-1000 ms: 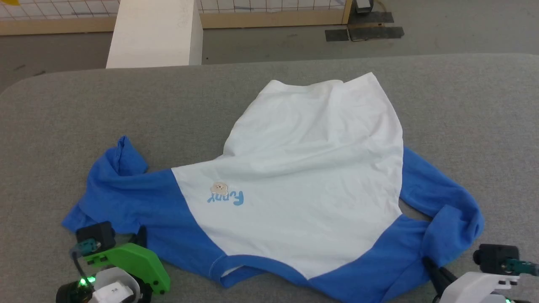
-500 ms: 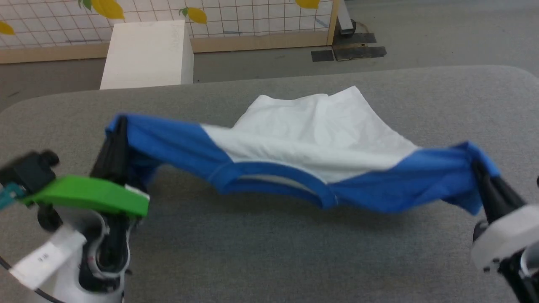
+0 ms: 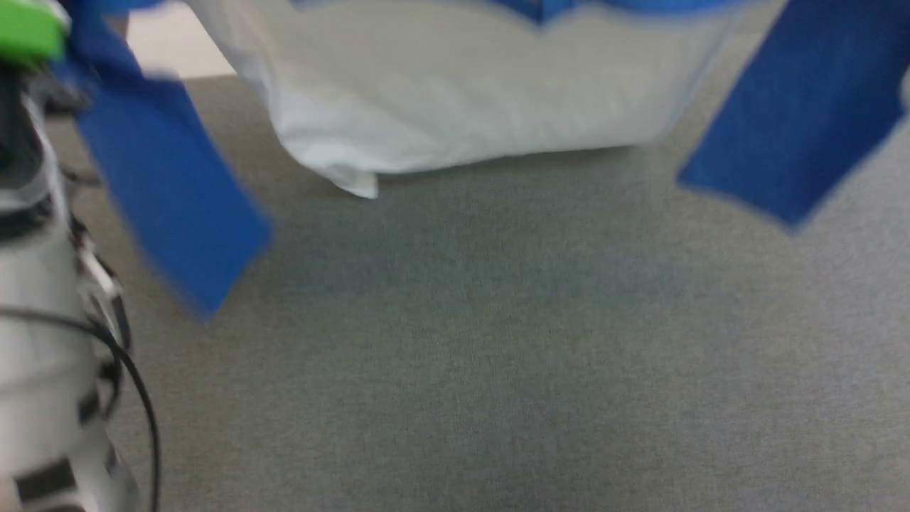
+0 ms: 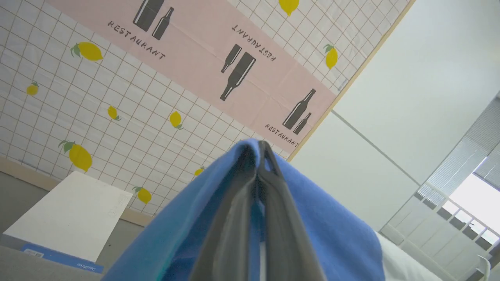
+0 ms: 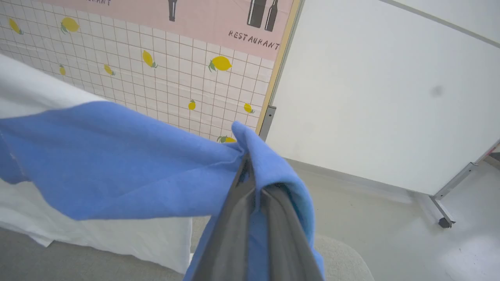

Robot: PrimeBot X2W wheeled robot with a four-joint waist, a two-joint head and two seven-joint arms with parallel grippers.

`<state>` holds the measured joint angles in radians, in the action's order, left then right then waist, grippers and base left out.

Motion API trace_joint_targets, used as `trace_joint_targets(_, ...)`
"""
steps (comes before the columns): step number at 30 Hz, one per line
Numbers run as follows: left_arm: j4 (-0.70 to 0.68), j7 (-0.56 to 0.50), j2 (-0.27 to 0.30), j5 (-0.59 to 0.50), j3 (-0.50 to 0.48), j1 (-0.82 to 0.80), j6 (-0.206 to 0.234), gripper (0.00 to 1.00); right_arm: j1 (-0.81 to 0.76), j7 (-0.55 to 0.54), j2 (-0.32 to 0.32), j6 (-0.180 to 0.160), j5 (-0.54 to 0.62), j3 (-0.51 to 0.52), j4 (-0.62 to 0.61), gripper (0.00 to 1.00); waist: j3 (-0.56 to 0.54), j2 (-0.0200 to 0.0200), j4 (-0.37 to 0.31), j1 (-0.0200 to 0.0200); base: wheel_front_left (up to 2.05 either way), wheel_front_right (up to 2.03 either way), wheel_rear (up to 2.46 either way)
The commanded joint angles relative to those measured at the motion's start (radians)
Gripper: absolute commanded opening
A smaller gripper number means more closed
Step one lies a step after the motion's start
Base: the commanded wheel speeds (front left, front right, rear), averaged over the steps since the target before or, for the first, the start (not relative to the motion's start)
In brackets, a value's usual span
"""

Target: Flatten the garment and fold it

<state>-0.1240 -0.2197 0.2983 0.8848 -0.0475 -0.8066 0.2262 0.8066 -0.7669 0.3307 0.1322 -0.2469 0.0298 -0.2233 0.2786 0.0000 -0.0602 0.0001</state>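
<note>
Your left gripper (image 4: 258, 150) and right gripper (image 5: 247, 168) each pinch the garment (image 3: 462, 107) over the grey table (image 3: 498, 355), before a lemon-tiled wall (image 4: 129, 113) reading RESTAURANT.

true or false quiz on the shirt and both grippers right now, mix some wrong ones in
1. The left gripper is shut on blue fabric of the garment. True.
2. The garment lies spread flat on the grey table. False: it is held up, with its blue sleeves dangling.
3. The right gripper is open, apart from the garment. False: it is shut on blue fabric.
4. The wall behind has a lemon pattern. True.
</note>
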Motion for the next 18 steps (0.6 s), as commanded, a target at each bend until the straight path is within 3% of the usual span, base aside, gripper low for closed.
trace_joint_targets(1,0.032,0.003,0.017,0.004,-0.015,-0.067,0.011,0.0,0.074,0.013,0.006,-0.002,0.01,-0.008,0.041,0.0,0.125,0.0,-0.013,-0.0001,0.0,0.0,0.0)
trace_joint_targets(7,0.17,0.044,0.05,-0.026,-0.037,-0.31,0.03,0.0,0.377,0.109,0.013,-0.002,0.088,-0.06,0.244,0.0,0.244,0.0,-0.015,-0.0001,0.0,0.0,0.0)
trace_joint_targets(18,0.325,0.218,0.041,-0.053,-0.07,-0.626,0.009,0.0,0.741,0.413,-0.068,-0.002,0.262,-0.039,0.526,0.0,0.368,0.0,0.002,-0.0001,0.0,0.0,0.0)
